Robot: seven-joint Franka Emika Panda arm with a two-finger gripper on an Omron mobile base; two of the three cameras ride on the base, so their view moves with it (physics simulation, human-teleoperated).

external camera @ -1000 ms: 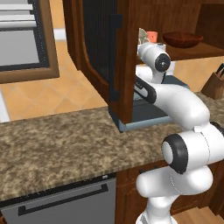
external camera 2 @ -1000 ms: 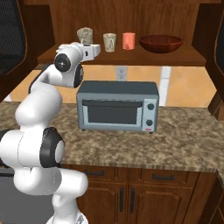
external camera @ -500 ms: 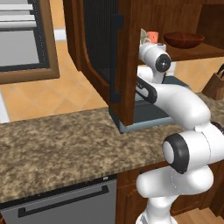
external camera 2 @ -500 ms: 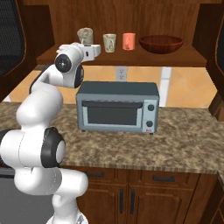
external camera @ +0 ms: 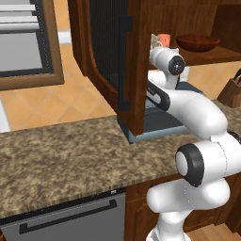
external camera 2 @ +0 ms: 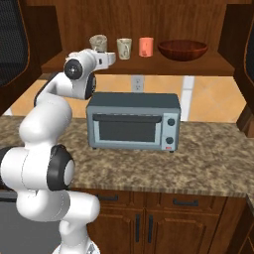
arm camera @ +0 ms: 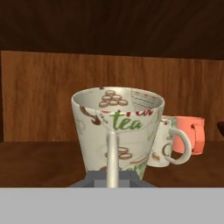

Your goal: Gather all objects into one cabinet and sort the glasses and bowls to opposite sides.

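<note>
On the bottom shelf of the open cabinet (external camera 2: 134, 67) four pieces stand in a row: from the left, the first mug (external camera 2: 98, 43), the second mug (external camera 2: 124, 48), the salmon-pink tumbler (external camera 2: 146, 46), and at the right end the dark red-brown bowl (external camera 2: 182, 49). Nothing on the shelf has shifted over the last second, and the arm is posed as it was, its wrist raised level with the shelf's left end. In the hand view the first mug (arm camera: 117, 131) stands upright just in front of the gripper (arm camera: 112, 181), with the second mug (arm camera: 168, 146) and the tumbler (arm camera: 189, 134) lined up behind it to the right. I cannot tell whether the fingers are apart or clamped on the mug. Bare shelf lies left of the first mug, up to the cabinet's side wall, and a gap separates tumbler from bowl. The left door (external camera: 110, 56) hangs swung wide open. Below the shelf sits the grey toaster (external camera 2: 133, 121) on the granite counter (external camera 2: 208, 158).
</note>
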